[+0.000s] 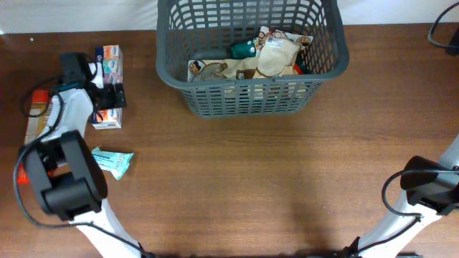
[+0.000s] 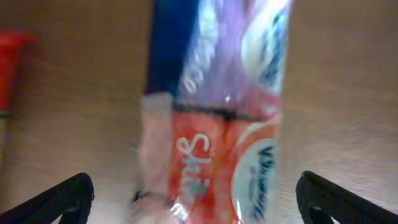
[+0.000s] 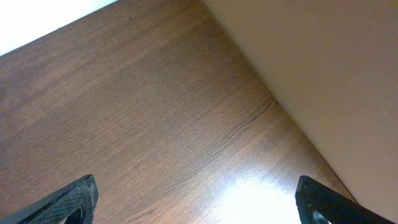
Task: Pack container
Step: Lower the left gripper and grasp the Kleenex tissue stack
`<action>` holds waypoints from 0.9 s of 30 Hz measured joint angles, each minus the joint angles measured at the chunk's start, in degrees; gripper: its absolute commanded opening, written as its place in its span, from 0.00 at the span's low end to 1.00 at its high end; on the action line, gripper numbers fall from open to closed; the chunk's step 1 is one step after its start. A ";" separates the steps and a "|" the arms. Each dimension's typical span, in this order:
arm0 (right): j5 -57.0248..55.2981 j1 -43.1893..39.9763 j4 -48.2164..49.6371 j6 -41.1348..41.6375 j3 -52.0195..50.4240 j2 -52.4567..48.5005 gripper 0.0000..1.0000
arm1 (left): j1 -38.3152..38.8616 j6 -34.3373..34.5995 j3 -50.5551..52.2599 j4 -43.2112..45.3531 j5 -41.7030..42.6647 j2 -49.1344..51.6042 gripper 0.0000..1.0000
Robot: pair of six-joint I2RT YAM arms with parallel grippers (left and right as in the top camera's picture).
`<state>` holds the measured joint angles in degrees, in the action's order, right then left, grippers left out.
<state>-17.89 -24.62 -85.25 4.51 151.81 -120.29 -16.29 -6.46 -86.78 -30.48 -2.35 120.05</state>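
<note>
Finds nearest, right of the container, the right gripper with fingers wide apart over the wooden table, then left of the container the left gripper spread astride a red-and-blue packet, farthest the part-filled container itself.

Overhead: fixed above, facing straight down, far enough to take in most of the table and both arms.
Left wrist: very close and blurred, facing down past the left gripper onto a packet, which the overhead view also shows at the left.
Right wrist: looks past the right gripper, slanting onto bare wood and the table's edge.
</note>
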 measured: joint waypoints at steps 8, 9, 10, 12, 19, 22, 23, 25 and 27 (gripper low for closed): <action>0.00 0.00 0.00 0.02 0.00 0.00 0.99 | 0.00 -0.42 -0.76 0.07 -0.02 1.75 0.99; 0.00 0.00 0.00 -0.04 0.00 0.00 0.99 | 0.00 -0.50 -0.94 0.07 0.00 1.75 0.99; 0.00 0.00 0.00 -0.02 0.00 0.00 0.99 | 0.00 -0.66 -1.11 0.07 -0.02 1.75 0.99; 0.00 0.00 0.02 -0.02 0.00 0.00 0.99 | 0.00 -0.85 -1.20 0.02 -0.02 1.75 0.99; 0.00 0.00 0.00 0.00 0.00 0.00 0.99 | 0.00 -1.09 -1.20 -0.46 -0.02 1.75 0.99; 0.00 0.00 0.00 -0.02 0.00 0.00 0.99 | 0.00 -0.98 -1.20 -1.09 0.00 1.75 0.78; 0.00 0.00 0.00 -0.02 0.00 0.00 0.99 | 0.00 -0.96 -1.20 -1.31 0.00 1.75 0.68; 0.00 0.00 0.00 -0.02 0.00 0.00 0.99 | 0.00 -1.25 -1.20 -1.66 0.00 1.75 0.47; 0.00 0.00 0.00 0.00 0.00 0.00 0.99 | 0.00 -1.36 -1.20 -1.66 -0.04 1.75 0.31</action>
<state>-17.89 -24.62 -85.25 4.51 151.81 -120.29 -16.29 -7.81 -87.99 -32.14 -2.39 121.80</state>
